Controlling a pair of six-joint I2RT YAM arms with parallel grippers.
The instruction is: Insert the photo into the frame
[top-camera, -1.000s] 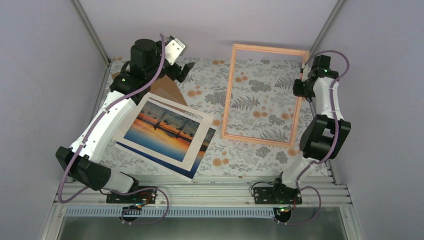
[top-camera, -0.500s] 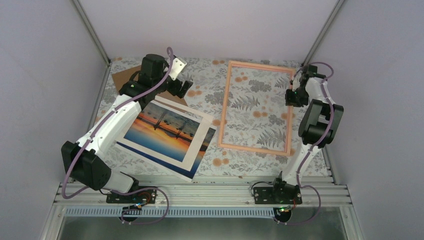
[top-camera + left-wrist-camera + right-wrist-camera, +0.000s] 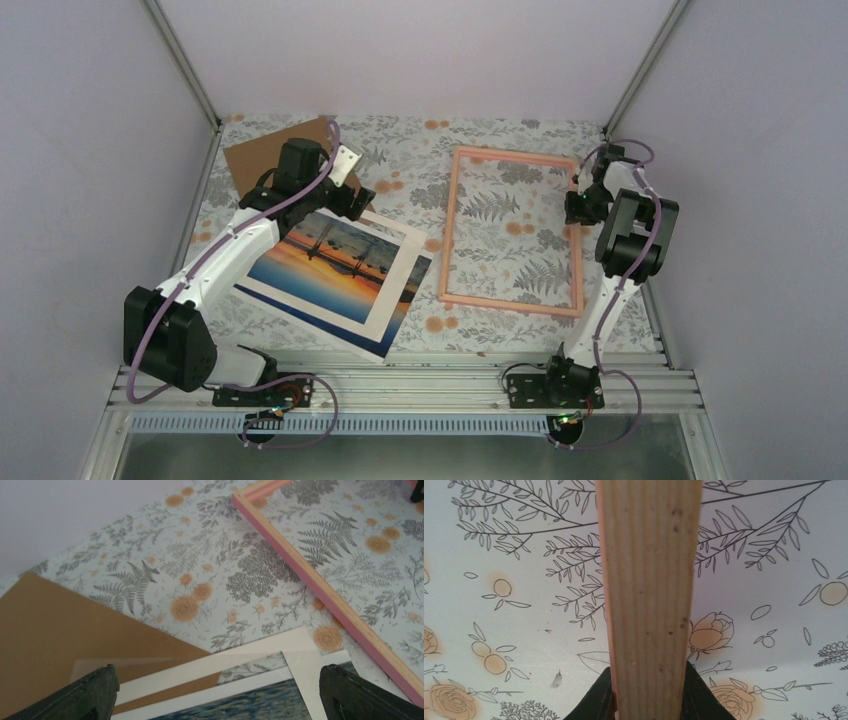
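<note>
The photo (image 3: 322,262), an orange sunset over blue water, lies on the left of the table under a white mat board (image 3: 398,262). Its far corner (image 3: 260,705) shows in the left wrist view. My left gripper (image 3: 357,203) (image 3: 220,702) hangs open well above that far corner, with nothing between its fingers (image 3: 95,695). On the right, the thin pink frame (image 3: 447,235) (image 3: 325,590) sits low and nearly flat over the cloth. My right gripper (image 3: 577,206) (image 3: 650,697) is shut on its right rail (image 3: 649,580), whose bare wood back fills the right wrist view.
A brown cardboard sheet (image 3: 262,158) (image 3: 60,635) lies at the far left, partly under the mat board. A flowered cloth (image 3: 405,160) covers the table. Grey walls with metal posts close in the back and both sides.
My right gripper has brought the frame down from a raised tilt and a little nearer. My left arm has come down toward the mat's far corner.
</note>
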